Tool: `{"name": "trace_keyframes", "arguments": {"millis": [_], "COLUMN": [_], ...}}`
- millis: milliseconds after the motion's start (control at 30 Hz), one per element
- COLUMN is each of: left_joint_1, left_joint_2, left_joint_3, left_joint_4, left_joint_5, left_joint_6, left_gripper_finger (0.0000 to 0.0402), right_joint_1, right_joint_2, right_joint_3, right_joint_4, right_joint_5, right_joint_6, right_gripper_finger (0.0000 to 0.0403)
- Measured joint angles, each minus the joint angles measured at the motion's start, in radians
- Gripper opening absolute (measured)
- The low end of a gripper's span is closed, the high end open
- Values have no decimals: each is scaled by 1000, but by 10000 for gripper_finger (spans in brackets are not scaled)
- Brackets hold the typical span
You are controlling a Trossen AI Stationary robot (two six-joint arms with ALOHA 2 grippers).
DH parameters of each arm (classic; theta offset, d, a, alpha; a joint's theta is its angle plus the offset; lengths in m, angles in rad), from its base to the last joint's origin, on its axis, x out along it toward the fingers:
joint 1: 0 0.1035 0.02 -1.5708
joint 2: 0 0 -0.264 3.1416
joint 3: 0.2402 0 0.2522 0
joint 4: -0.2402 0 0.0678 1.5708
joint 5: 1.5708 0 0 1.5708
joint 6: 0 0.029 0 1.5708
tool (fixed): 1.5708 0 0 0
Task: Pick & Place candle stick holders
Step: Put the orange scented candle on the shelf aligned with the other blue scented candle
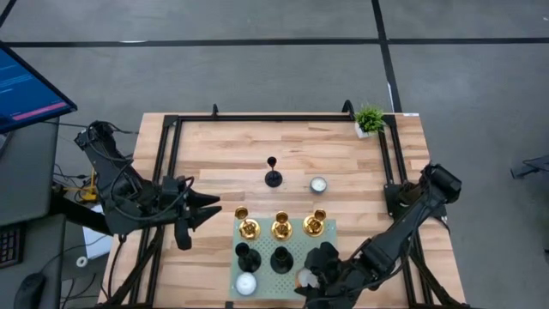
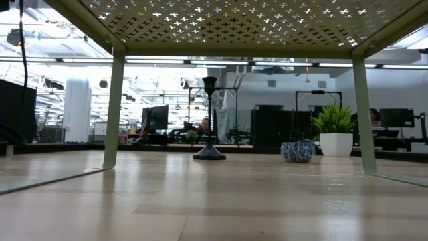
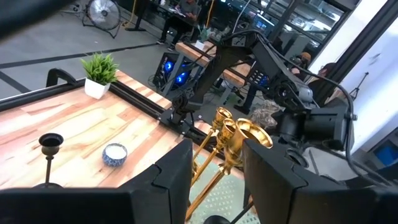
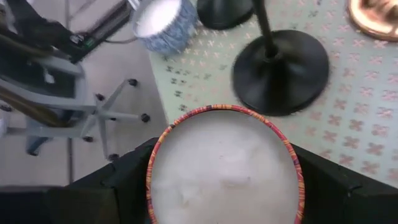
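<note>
The left gripper (image 1: 210, 210) hovers over the left side of the wooden worktop (image 1: 223, 154), pointing toward the middle, its jaws released and holding nothing; in the left wrist view its two dark fingers (image 3: 177, 177) stand apart with only air between them.

Just to its right sits a pale green perforated riser (image 1: 330, 232) at the near edge of the worktop. Three gold candle stick holders stand in a row along the riser's far side: the left one (image 1: 248, 227), the middle one (image 1: 281, 227) and the right one (image 1: 314, 225). In front of them stand two black candle stick holders, one to the left (image 1: 247, 257) and one at the centre (image 1: 281, 260). A small blue-patterned candle pot (image 1: 246, 284) rests on the riser's near left corner.

Out on the bare worktop beyond the riser, a third black candle stick holder (image 1: 273, 174) stands upright and alone, with a second blue-patterned candle pot (image 1: 318, 184) close to its right. The low view shows this holder (image 2: 209, 120) erect on its round base, the pot (image 2: 297, 151) nearby.

At the riser's near right corner, the right gripper (image 1: 310, 279) has its jaws clamped around a round candle with a red-striped rim (image 4: 225, 168), one finger on each side, just beside the base of the central black holder (image 4: 280, 71).

A small green potted plant (image 1: 370, 120) stands at the far right corner of the worktop.
</note>
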Motion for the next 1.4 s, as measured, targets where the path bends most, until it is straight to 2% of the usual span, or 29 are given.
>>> {"name": "trace_keyframes", "arguments": {"millis": [267,600,1033,1400], "left_joint_1": [0,0,0,0], "left_joint_2": [0,0,0,0], "left_joint_3": [0,0,0,0], "left_joint_4": [6,12,22,34], "left_joint_5": [1,1,1,1], "left_joint_6": [0,8,34,79], "left_gripper_finger": [139,139,139,139], "right_joint_1": [-6,-6,-34,-64], "right_joint_2": [57,57,56,58], "right_joint_3": [0,1,5,45], "right_joint_4": [3,-10,-27,-80], "right_joint_5": [-26,-55,-179,-283], "right_joint_6": [-22,-48,-67,-72], "right_gripper_finger": [286,286,287,328]}}
